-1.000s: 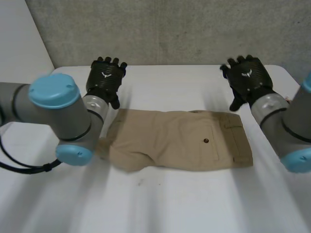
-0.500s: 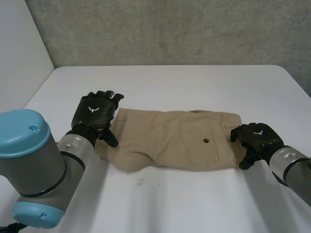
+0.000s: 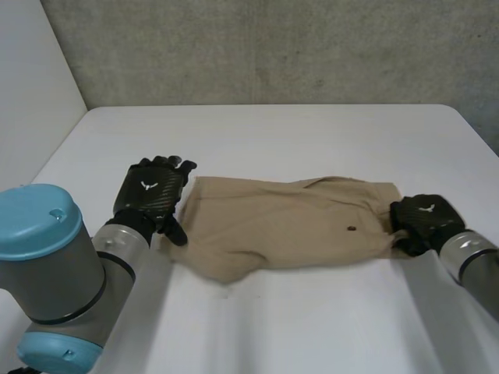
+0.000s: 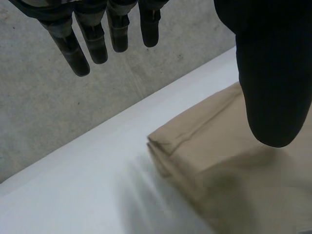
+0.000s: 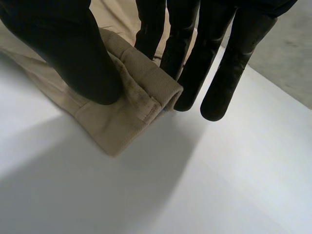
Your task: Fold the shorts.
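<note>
Nearest the camera, the left arm (image 3: 51, 273) with its light-blue cap rises at the left of the white table (image 3: 296, 327). Past it the tan shorts (image 3: 281, 230) lie flat across the middle of the table, stretched from side to side, with a small dark button (image 3: 352, 229) showing toward the right end. The left hand (image 3: 150, 195) sits at the shorts' left end, by the far corner. In the left wrist view its fingers (image 4: 92, 36) are straight and relaxed above the table beyond the folded corner, and the thumb (image 4: 273, 73) hangs over the cloth, grasping nothing; I cannot tell whether the thumb touches the fabric. The right hand (image 3: 423, 220) is at the opposite end, on the waistband (image 5: 131, 107). In its own wrist view the thumb presses down on the top of the bunched band while the fingers (image 5: 234, 58) stand against its other side, so the cloth is pinched between them and that end is puckered. Farthest off, a grey concrete wall (image 3: 273, 47) runs along the table's back edge.
</note>
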